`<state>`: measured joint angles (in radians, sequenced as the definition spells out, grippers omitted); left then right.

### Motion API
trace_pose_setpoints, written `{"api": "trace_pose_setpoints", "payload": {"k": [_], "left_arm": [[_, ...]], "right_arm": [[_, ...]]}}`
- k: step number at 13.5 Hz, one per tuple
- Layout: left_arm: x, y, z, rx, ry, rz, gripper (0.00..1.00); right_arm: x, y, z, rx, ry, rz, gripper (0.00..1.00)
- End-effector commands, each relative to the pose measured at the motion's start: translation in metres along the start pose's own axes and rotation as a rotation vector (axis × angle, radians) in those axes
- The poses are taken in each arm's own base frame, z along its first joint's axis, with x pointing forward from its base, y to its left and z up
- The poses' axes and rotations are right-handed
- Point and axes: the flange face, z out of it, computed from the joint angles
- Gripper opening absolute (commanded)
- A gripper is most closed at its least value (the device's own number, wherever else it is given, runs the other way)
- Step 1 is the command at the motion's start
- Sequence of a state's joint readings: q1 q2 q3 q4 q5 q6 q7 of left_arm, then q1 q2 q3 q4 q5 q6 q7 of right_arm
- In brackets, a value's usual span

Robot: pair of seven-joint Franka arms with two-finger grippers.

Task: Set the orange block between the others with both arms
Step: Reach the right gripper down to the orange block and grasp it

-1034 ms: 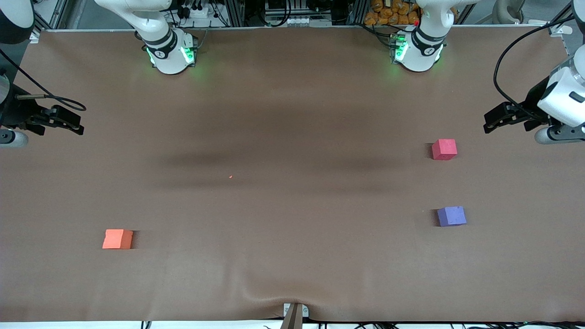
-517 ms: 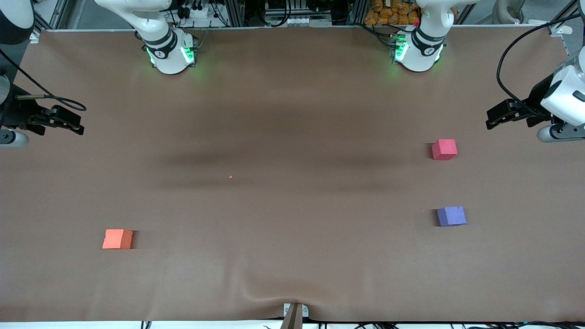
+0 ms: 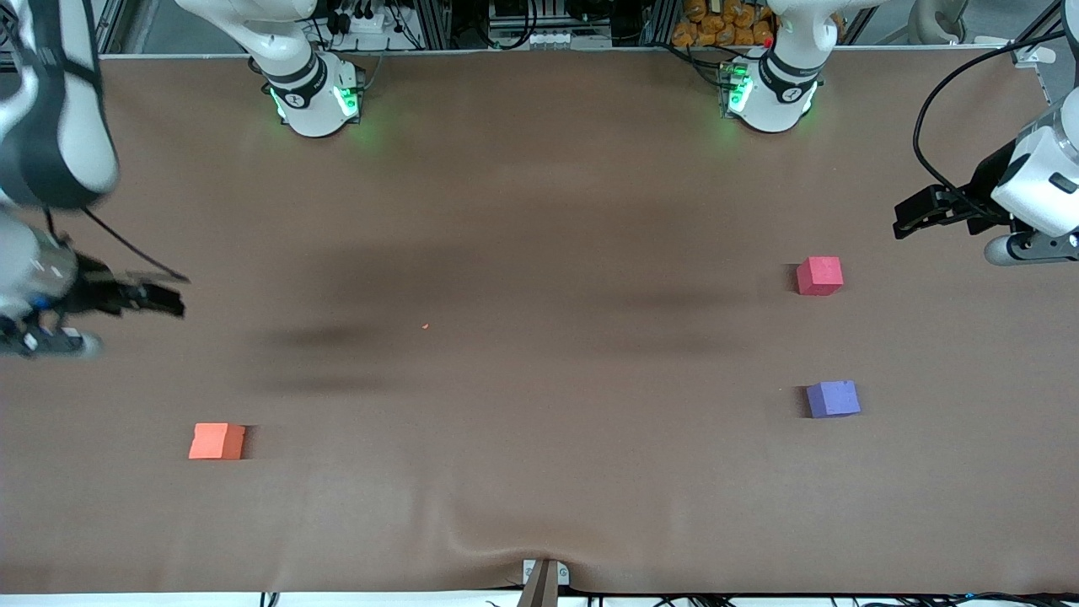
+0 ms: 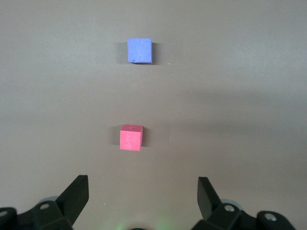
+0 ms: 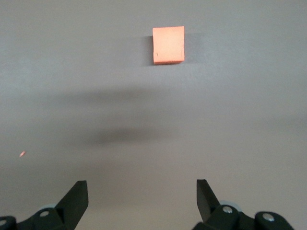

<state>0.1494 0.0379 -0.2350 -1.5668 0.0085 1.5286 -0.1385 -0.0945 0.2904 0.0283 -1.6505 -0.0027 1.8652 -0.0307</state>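
Orange foam cube (image 3: 217, 441) sits untouched near the right arm's end of the brown surface (image 3: 523, 253), well apart from the red-pink cube (image 3: 819, 276) and purple-blue cube (image 3: 833, 399). Right gripper (image 3: 160, 298), jaws wide and empty, has just swung toward it, starting the pickup; left gripper (image 3: 915, 215) waits, equally open.

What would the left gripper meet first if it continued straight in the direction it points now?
Probably the red-pink cube: in the left wrist view it sits ahead of the open left gripper, the purple-blue cube further along. Height is unclear, so it could pass above.
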Motion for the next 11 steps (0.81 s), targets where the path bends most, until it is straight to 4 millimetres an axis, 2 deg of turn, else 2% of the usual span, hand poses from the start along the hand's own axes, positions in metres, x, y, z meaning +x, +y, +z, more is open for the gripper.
{"api": "trace_pose_setpoints", "payload": {"k": [1, 3, 4, 7, 9, 11], "left_arm": [[-0.001, -0.003, 0.0, 0.017, -0.005, 0.014, 1.0], [-0.001, -0.003, 0.004, 0.016, -0.009, 0.014, 1.0], [0.0, -0.003, 0.005, 0.016, -0.011, 0.014, 1.0], [-0.001, -0.003, 0.009, 0.016, -0.019, 0.014, 1.0], [0.0, -0.003, 0.009, 0.016, -0.02, 0.014, 1.0], [0.0, -0.003, 0.012, 0.014, -0.026, 0.015, 1.0]], "right_arm": [[0.052, 0.009, 0.071, 0.015, -0.009, -0.006, 1.0], [0.083, 0.019, 0.131, 0.025, 0.031, 0.009, 1.0], [0.09, 0.015, 0.149, 0.017, 0.062, -0.002, 1.0], [0.105, 0.018, 0.182, 0.003, 0.149, -0.066, 1.0], [0.117, 0.026, 0.197, -0.011, 0.227, -0.125, 1.0], [0.121, 0.026, 0.205, -0.014, 0.239, -0.134, 1.0]]}}
